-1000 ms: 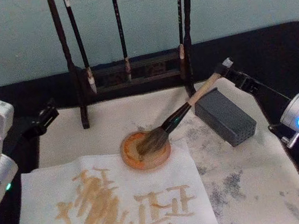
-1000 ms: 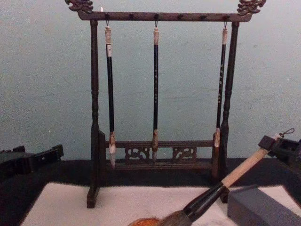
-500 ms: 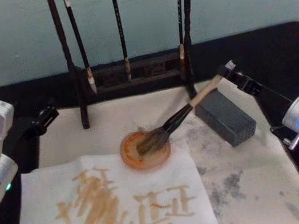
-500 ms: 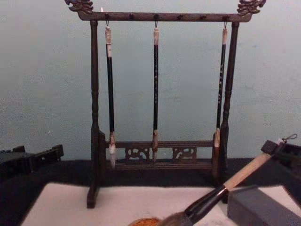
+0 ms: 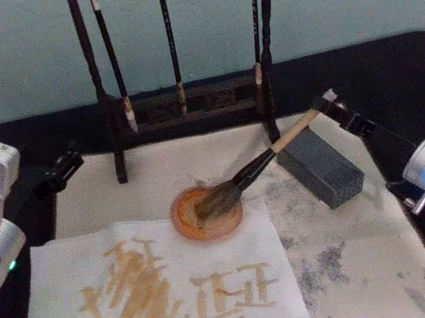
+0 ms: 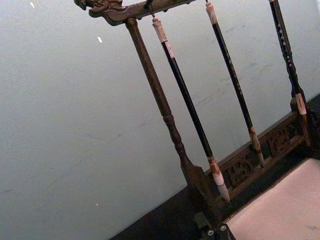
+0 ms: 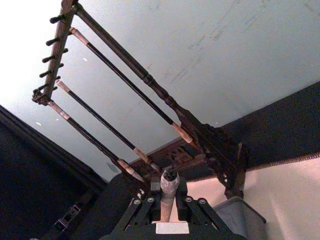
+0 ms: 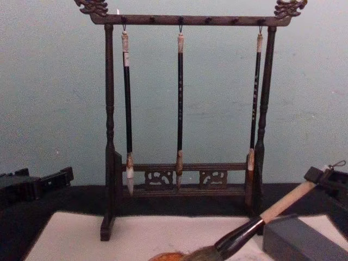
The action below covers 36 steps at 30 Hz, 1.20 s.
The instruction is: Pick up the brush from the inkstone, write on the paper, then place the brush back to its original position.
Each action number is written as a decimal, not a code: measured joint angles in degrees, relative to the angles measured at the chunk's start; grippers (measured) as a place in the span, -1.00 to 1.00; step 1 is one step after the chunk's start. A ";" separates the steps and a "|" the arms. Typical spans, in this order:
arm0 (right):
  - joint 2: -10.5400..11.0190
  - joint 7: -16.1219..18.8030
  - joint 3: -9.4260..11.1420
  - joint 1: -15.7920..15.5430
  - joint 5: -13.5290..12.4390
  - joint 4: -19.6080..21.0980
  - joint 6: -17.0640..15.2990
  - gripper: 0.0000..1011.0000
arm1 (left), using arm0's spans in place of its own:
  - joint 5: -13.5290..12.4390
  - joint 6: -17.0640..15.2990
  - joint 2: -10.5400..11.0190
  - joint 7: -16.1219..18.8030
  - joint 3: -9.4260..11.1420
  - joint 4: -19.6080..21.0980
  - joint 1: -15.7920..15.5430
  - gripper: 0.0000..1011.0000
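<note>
Grey block point(image 5: 320, 165) beside brush point(image 5: 237, 181) — rack point(image 5: 186, 102) behind

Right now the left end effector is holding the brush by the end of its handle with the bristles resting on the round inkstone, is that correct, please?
Not quite: the right end effector holds the brush by the end of its handle, as the head view shows. The bristles do rest on the round inkstone. The left end effector sits parked at the table's left.

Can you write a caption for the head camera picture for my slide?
Right gripper holds the brush by its handle end, bristles resting in the round inkstone.
</note>
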<state>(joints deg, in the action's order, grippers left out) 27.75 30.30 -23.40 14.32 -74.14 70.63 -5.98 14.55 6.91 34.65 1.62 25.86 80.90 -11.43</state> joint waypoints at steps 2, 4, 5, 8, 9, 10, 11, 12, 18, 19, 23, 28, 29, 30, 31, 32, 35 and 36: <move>0.00 -0.05 -0.02 0.01 -0.04 -0.07 -0.04 -0.66 | 0.00 0.00 0.00 0.00 0.00 0.00 0.00 0.98; 0.00 -0.18 -0.04 0.03 -0.13 -0.17 -0.14 -0.66 | 0.00 0.00 0.00 0.00 0.00 0.00 0.00 0.98; 0.00 -0.24 -0.05 0.03 -0.21 -0.23 -0.21 -0.66 | 0.00 0.00 0.00 0.00 0.00 0.00 0.00 0.98; 0.01 -0.32 -0.08 0.05 -0.32 -0.35 -0.29 -0.66 | 0.00 0.00 0.00 0.00 0.00 0.00 0.00 0.98; 0.01 -0.38 -0.11 0.06 -0.38 -0.39 -0.35 -0.66 | 0.00 0.00 0.00 0.00 0.00 0.00 0.00 0.98; 0.01 -0.41 -0.12 0.06 -0.41 -0.40 -0.38 -0.66 | 0.00 0.00 0.00 0.00 0.00 0.00 0.00 0.98; 0.03 -0.44 -0.16 0.08 -0.45 -0.43 -0.42 -0.66 | 0.00 0.00 0.00 0.00 0.00 0.00 0.00 0.98; 0.03 -0.46 -0.18 0.09 -0.46 -0.45 -0.44 -0.66 | 0.00 0.00 0.00 0.00 0.00 0.00 0.00 0.98; 0.32 -0.75 -0.40 0.20 -0.46 -0.35 -0.83 -0.66 | 0.00 0.00 0.00 0.00 0.00 0.00 0.00 0.98; 0.32 -0.76 -0.40 0.20 -0.46 -0.34 -0.84 -0.66 | 0.00 0.00 0.00 0.00 0.00 0.00 0.00 0.98; 0.30 -0.77 -0.40 0.20 -0.43 -0.32 -0.84 -0.66 | 0.00 0.00 0.00 0.00 0.00 0.00 0.00 0.98; 0.28 -0.77 -0.39 0.20 -0.41 -0.32 -0.82 -0.66 | 0.00 0.00 0.00 0.00 0.00 0.00 0.00 0.98; 0.27 -0.77 -0.38 0.20 -0.41 -0.32 -0.82 -0.66 | 0.00 0.00 0.00 0.00 0.00 0.00 0.00 0.98; 0.26 -0.77 -0.38 0.20 -0.41 -0.32 -0.82 -0.66 | 0.00 0.00 0.00 0.00 0.00 0.00 0.00 0.98; 0.26 -0.77 -0.37 0.20 -0.39 -0.32 -0.81 -0.66 | 0.00 0.00 0.00 0.00 0.00 0.00 0.00 0.98; 0.26 -0.76 -0.37 0.19 -0.39 -0.31 -0.81 -0.66 | 0.00 0.00 0.00 0.00 0.00 0.00 -0.01 0.98; 0.24 -0.75 -0.35 0.18 -0.37 -0.31 -0.79 -0.66 | 0.00 0.00 0.00 0.00 0.00 0.00 0.00 0.98; 0.24 -0.74 -0.34 0.18 -0.37 -0.32 -0.79 -0.66 | 0.00 0.00 0.00 0.00 0.00 0.00 0.00 0.98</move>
<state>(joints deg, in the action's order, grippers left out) 27.99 29.56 -23.74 14.50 -74.51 70.32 -6.77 14.55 6.91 34.65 1.62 25.86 80.90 -11.43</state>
